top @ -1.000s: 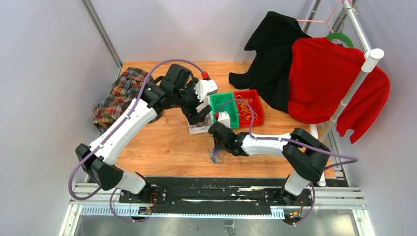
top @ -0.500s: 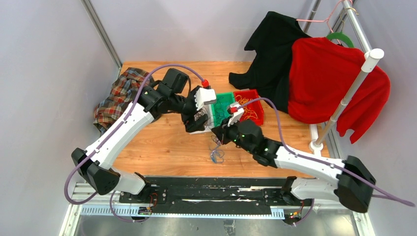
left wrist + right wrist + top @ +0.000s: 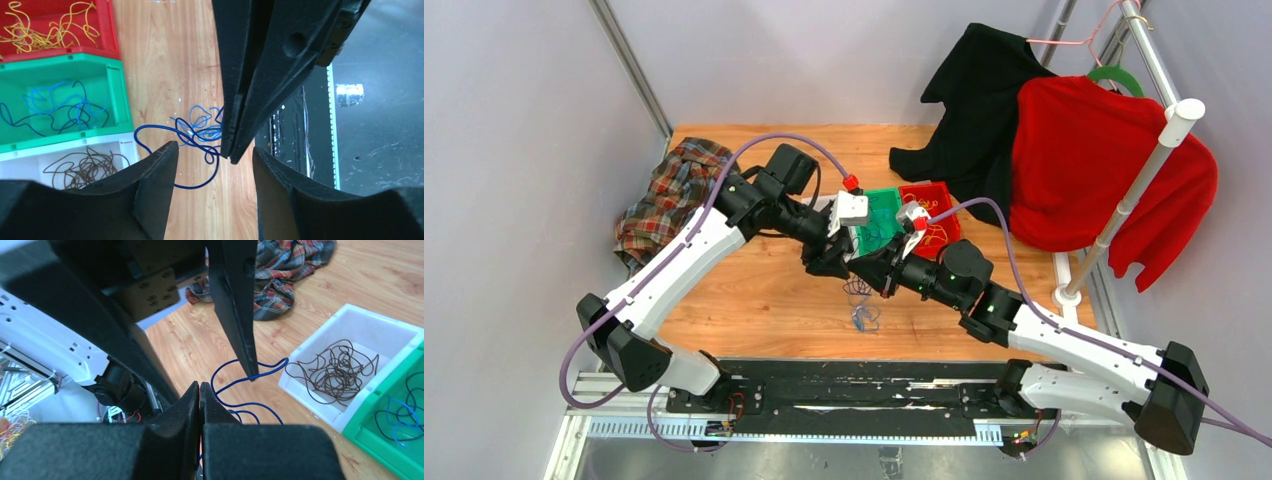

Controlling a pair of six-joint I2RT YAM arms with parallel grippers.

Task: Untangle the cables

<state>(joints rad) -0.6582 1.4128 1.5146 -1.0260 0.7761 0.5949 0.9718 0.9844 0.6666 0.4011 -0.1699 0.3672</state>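
The cables are a small clump of blue loops [image 3: 861, 306], lying on the wooden table, and dark blue loops hanging in the air from my right gripper [image 3: 861, 278]. In the right wrist view my right gripper [image 3: 200, 387] is shut, and blue cable [image 3: 240, 385] trails out from its pads. In the left wrist view the right gripper's closed fingers [image 3: 240, 100] hold the dark blue loops above the blue clump [image 3: 197, 127]. My left gripper [image 3: 214, 152] is open, one finger on each side of those fingertips, without touching the clump. In the top view the left gripper [image 3: 831, 265] sits just left of the right gripper.
Three bins stand in a row: a red bin [image 3: 107, 30] with yellow-orange cables, a green bin [image 3: 117, 90] with blue and black cables, and a white bin [image 3: 127, 150] with brown cables. A plaid cloth [image 3: 669, 195] lies far left. Black and red garments [image 3: 1064, 150] hang at the right.
My right arm swung round and rose up off the table, and now holds dark blue loops. My left gripper moved from over the white bin toward the right gripper.
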